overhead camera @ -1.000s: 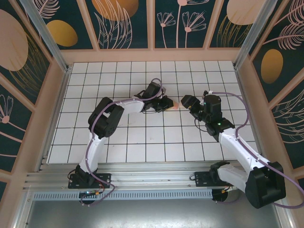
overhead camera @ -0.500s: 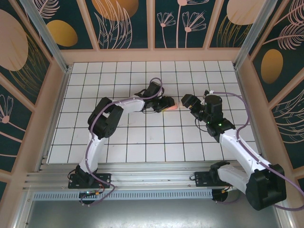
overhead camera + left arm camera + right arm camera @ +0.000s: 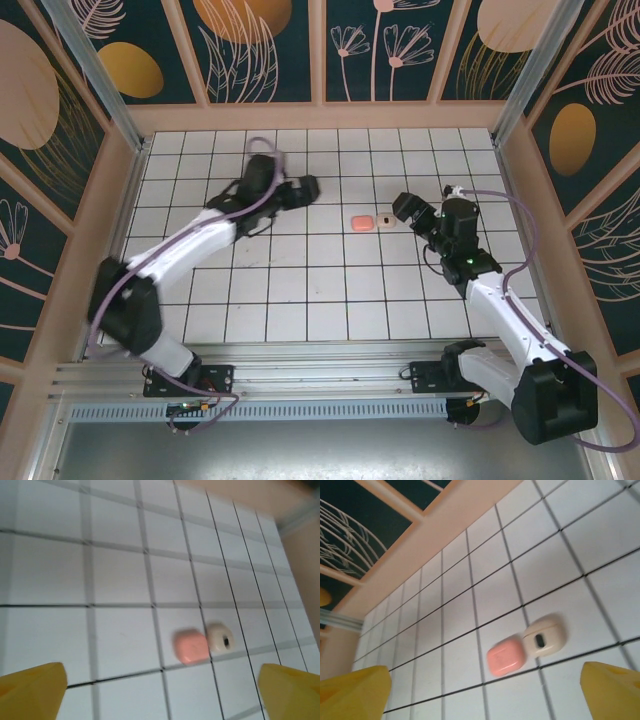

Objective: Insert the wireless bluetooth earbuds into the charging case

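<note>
Since the left gripper point(image 3: 300, 190), up and left of the cases, and the right gripper point(image 3: 405, 210), just right of the cases, are held wide open and empty, insertion is judged done: coral case point(image 3: 362, 222) and pale case point(image 3: 387, 222) lie touching mid-table, earbuds presumed inside; only retreat is called for.

Coral case point(image 3: 505, 659) touching cream case point(image 3: 544, 636) on tiles point(image 3: 550, 565)

Robot lab test cell, alu frame rails point(image 3: 300, 378), white tiled tabletop point(image 3: 330, 290), leaf-print wall panels point(image 3: 395, 50)
</note>
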### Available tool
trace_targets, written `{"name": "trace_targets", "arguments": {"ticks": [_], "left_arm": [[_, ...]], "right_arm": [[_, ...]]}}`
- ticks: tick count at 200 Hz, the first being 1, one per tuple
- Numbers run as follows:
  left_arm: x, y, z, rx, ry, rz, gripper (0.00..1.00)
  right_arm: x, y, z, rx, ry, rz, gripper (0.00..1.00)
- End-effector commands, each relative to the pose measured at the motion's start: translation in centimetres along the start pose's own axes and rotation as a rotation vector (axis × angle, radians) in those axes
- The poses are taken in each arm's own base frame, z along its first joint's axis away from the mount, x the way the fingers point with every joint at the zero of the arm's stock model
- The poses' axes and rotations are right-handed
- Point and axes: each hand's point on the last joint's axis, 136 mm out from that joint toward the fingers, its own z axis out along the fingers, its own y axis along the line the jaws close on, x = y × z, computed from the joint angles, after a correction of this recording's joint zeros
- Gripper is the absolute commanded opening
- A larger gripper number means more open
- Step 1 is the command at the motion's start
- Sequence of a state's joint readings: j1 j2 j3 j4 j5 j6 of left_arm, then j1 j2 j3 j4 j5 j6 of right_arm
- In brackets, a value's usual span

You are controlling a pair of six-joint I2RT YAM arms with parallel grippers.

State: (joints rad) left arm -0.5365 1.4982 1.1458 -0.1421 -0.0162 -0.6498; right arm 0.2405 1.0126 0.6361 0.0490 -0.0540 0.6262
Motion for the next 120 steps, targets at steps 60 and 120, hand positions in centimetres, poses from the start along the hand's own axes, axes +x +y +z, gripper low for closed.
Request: {"name": "trace_targets", "arguments": {"ticks": [60,120], "left_arm": [[-0.9,17.3,-11.8,-0.558,-0.483,0.191,0.99],[0.8,21.9,-15.0,-0.572,-0.704,0.229,0.99]], "right_arm": [[-3.6,-9.7,-0.4,0.275,-0.189,-0.31,0.99],[-2.1,-13.1,-2.5,0.27,-0.385,-0.45,0.99]]}}
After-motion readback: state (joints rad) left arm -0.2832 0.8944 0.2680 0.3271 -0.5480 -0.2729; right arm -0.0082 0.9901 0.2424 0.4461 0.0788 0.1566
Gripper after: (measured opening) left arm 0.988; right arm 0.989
